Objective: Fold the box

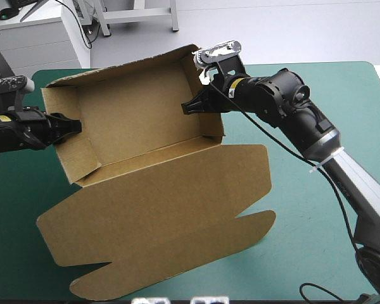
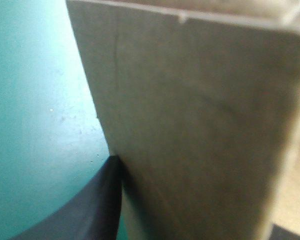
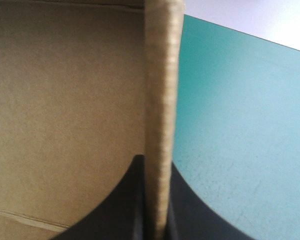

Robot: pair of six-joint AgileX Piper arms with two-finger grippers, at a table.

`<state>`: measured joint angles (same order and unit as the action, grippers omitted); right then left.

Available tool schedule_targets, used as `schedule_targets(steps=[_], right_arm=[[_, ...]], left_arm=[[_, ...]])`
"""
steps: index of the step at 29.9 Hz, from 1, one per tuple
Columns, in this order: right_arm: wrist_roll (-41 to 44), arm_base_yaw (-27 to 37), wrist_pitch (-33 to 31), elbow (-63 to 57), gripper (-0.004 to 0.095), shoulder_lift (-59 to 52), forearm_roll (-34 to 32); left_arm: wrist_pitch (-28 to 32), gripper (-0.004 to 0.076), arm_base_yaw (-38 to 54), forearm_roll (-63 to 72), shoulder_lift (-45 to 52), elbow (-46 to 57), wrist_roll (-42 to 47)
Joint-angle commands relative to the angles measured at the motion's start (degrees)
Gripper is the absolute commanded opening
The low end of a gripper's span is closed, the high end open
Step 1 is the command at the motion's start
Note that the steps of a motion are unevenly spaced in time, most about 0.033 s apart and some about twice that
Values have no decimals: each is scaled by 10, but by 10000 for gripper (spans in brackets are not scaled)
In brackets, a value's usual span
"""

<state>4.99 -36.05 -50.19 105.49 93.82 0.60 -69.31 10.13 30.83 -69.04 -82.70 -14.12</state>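
The brown box (image 1: 139, 120) is held up as an open tray above the teal-green table (image 1: 316, 209), left of the middle and toward the far edge, with its walls raised and its lid (image 1: 158, 215) lying flat toward the near edge. The left gripper (image 1: 75, 126) pinches the tray's left end wall (image 2: 190, 125), the board caught between its black fingers. The right gripper (image 1: 189, 106) pinches the right end wall (image 3: 162, 100), its fingers (image 3: 115, 210) all but closed on the board's edge.
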Motion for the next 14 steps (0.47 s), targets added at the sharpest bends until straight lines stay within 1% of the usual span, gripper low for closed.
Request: schedule_targets(steps=[1, 4, 6, 10, 14], right_arm=[[17, 3, -34, 16, 1, -21, -35], [25, 3, -78, 16, 1, -15, -58], [28, 3, -90, 12, 1, -15, -62], [48, 5, -101, -12, 0, -15, -61], [52, 5, -96, -46, 0, -15, -47]], left_arm=[[72, -8, -56, 19, 9, -17, 13], [118, -8, -124, -53, 2, -17, 35], [132, -8, -164, -113, -8, -17, 59], [136, -8, -243, -237, -47, -17, 93], [131, -8, -297, -337, -83, -17, 119]])
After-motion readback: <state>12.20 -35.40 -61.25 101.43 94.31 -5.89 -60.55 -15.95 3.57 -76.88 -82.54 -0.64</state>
